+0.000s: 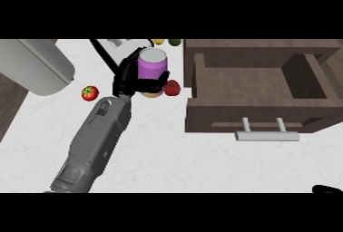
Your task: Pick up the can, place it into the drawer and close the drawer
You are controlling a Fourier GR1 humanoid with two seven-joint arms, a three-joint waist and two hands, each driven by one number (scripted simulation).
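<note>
Purple can (pixel 152 65) with a grey top stands upright in the grasp of the left hand (pixel 134 81), whose black fingers curl round its side from the left and below. Can and hand are over the white counter (pixel 167 149), left of the drawer (pixel 254 81) and apart from it; whether the can rests on the counter or is lifted cannot be told. Just below the can a yellowish thing peeks out, mostly hidden by the hand. A red tomato (pixel 172 87) lies just right of the hand, near the drawer's left wall, and another tomato (pixel 90 93) lies on the counter to the left. The grey forearm (pixel 97 140) runs down to the lower edge. The drawer is pulled open, a dark wooden box with a bare inside and a pale bar handle (pixel 267 135) on its front. At the lower right corner only a black tip of the right hand (pixel 327 190) shows; its fingers cannot be judged.
</note>
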